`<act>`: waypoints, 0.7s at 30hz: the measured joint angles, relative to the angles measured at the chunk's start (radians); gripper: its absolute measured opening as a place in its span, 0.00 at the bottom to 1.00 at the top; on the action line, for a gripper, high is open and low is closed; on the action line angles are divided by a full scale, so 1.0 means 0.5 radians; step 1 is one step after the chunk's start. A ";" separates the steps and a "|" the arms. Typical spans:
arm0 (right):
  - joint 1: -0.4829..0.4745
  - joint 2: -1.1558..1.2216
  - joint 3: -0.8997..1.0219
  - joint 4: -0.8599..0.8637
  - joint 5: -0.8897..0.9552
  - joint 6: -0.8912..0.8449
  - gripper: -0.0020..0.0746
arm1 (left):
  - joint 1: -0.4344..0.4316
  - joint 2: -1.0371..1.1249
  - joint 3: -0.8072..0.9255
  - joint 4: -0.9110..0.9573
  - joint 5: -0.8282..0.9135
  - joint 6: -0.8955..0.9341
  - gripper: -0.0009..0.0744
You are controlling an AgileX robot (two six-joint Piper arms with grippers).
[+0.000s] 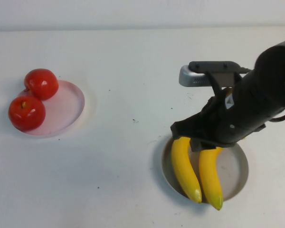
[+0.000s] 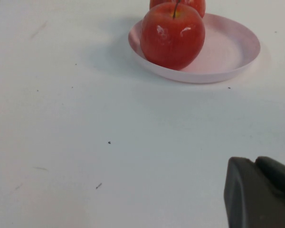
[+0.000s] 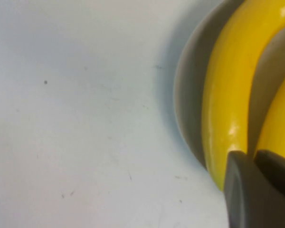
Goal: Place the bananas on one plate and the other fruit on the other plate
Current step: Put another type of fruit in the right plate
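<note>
Bananas nearest the lens: two glossy yellow ones, greenish tips toward the robot, lying side by side on the grey plate (image 1: pixel 237 183), left banana (image 1: pixel 184 168) and right banana (image 1: pixel 211 176) close together, nearly touching along their length. Both tips reach the plate's near rim or just past it.

Going left to right across the high view:

- Pale pink plate (image 1: pixel 69 107) at far left. Two red apples on its left side, the farther apple (image 1: pixel 41 83) touching the nearer apple (image 1: pixel 26 113); both overhang the rim slightly. Sorting looks complete on this side.
- Left hand (image 2: pixel 261 192) out of the high view; the left wrist view shows its dark fingers pressed together, clenched on nothing, parked low over bare bench short of the pink plate.
- Right hand (image 1: pixel 199 137) sits over the stem ends of the bananas at the grey plate's far edge. In the right wrist view its fingers (image 3: pixel 242 190) appear drawn together beside the left banana rather than around it, so it reads as clenched and empty. Judgement: fruit delivered, arm free to withdraw.

Bench (image 1: pixel 133 71): plain white, matte, a few small dark specks. Pale wall strip along the far edge. Nothing else of the room visible.
</note>
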 joint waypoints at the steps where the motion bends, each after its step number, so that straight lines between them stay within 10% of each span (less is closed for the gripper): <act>1: 0.003 -0.058 0.005 0.000 0.038 -0.058 0.04 | 0.000 0.000 0.000 0.000 0.000 0.000 0.01; 21: 0.003 -0.525 0.294 0.084 0.435 -0.899 0.01 | 0.000 0.000 0.000 0.000 0.000 0.000 0.01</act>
